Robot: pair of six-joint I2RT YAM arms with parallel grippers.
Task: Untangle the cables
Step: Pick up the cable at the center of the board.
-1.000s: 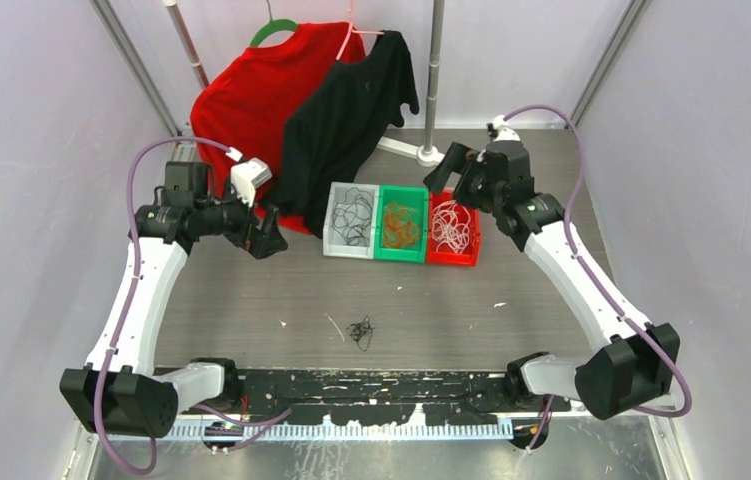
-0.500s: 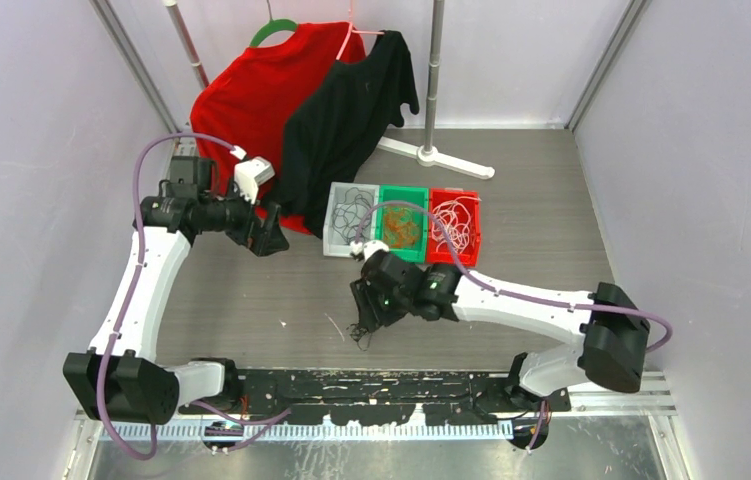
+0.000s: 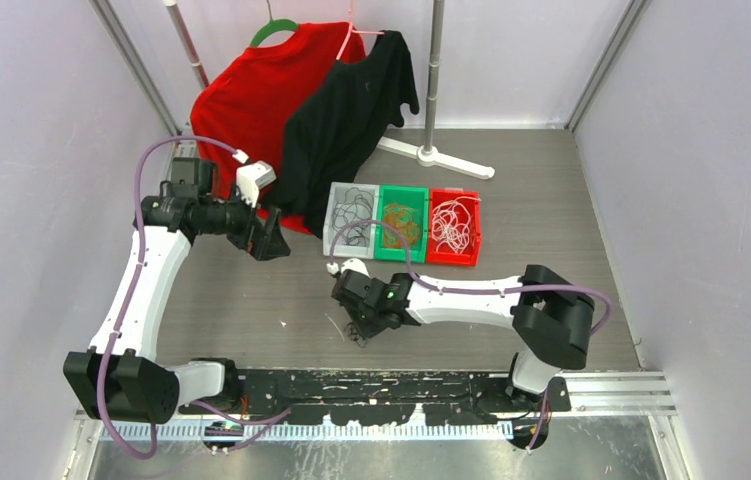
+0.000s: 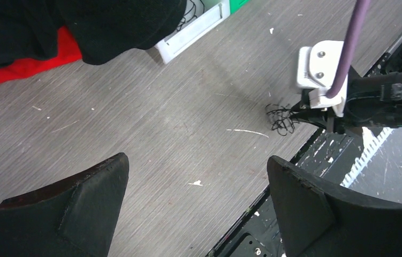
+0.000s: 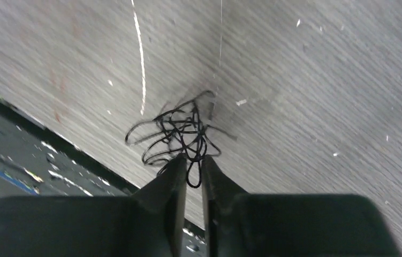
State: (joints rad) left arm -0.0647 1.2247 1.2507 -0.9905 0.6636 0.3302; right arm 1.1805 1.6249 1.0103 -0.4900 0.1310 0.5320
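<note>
A small tangle of black cables (image 3: 355, 333) (image 5: 180, 128) lies on the grey table near its front edge. My right gripper (image 3: 360, 322) (image 5: 193, 158) is down on it, jaws drawn close with one loop of the tangle pinched between the fingertips. The left wrist view shows the same tangle (image 4: 280, 117) at the right gripper's tips. More cables lie in the bins behind: black (image 3: 353, 213), orange-brown (image 3: 401, 226) and white (image 3: 451, 228). My left gripper (image 3: 273, 243) (image 4: 196, 160) hovers wide open over bare table at the left, holding nothing.
The grey bin (image 3: 348, 249), green bin (image 3: 398, 256) and red bin (image 3: 451, 260) stand in a row mid-table. A red shirt (image 3: 251, 100) and a black shirt (image 3: 351, 100) hang at the back beside a rack foot (image 3: 441, 158). A black rail (image 3: 391, 385) borders the near edge.
My right arm swung from beside the red bin down to the black tangle near the front edge, and its jaws narrowed around a loop. The left arm barely moved.
</note>
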